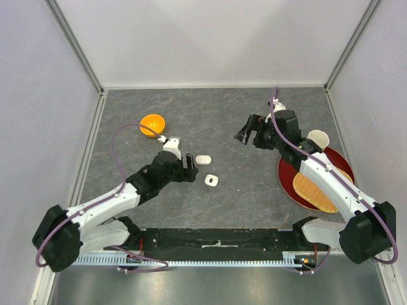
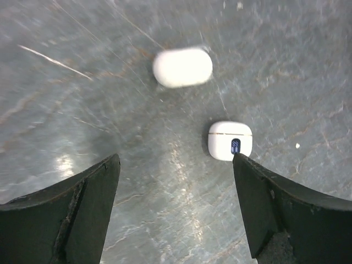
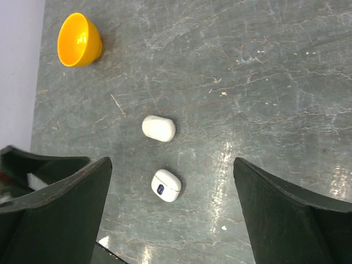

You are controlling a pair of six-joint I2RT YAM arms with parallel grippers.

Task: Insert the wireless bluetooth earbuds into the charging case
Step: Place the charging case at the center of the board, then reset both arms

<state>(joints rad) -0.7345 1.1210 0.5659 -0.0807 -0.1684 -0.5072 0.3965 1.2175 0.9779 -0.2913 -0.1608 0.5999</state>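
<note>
Across the grey surface, left pincer and right pincer both gape empty. A plain case and a blue-marked case lie mid-frame; no loose earbuds visible. Risk: the left pincer's lower-right fingertip, still well above the table, could nudge the marked case askew if lowered

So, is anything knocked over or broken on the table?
Nothing looks broken or spilled. One odd thing: both white cases, the plain case and the blue-marked case, lie shut, and no earbuds are in sight.
</note>
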